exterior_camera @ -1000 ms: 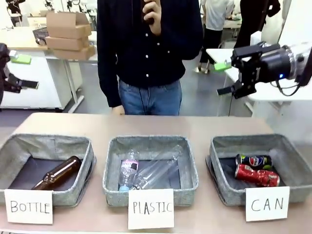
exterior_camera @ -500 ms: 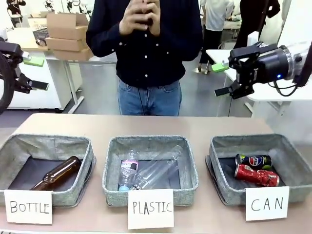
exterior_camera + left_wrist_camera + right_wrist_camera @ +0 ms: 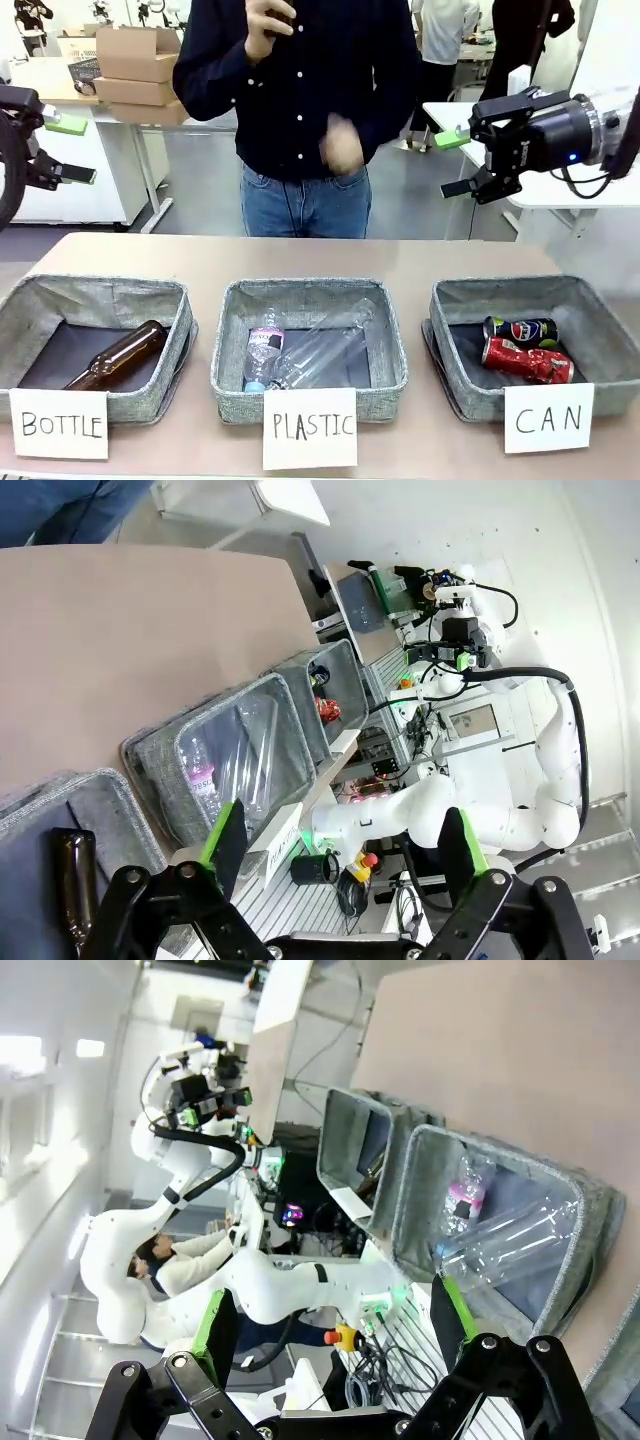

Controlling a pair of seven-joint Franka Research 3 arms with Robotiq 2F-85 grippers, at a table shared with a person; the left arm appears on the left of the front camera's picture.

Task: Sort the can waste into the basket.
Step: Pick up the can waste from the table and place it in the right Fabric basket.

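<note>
Cans point(image 3: 524, 347) side-lying in basket point(image 3: 460, 300), axes roughly left-right; both grippers point(image 3: 478, 150) point(image 3: 340, 845) open, empty.

The basket point(image 3: 470, 300) marked "CAN" is grey woven cloth, matt and slightly rough, with a dark, smooth lining. Inside lie two glossy metal cans: a dark blue-black can point(image 3: 521, 329) with a shiny silver end and a red can point(image 3: 527, 361) printed with white marks. The card point(image 3: 548, 418) on its front is plain white paper with handwritten ink. The bench point(image 3: 320, 258) has a smooth, matt, pale brown top. The right claw point(image 3: 478, 153) is matt black plastic or metal with a bright green pad, on a glossy white arm. The left claw point(image 3: 340, 850) shows the same black body and green pads.
</note>
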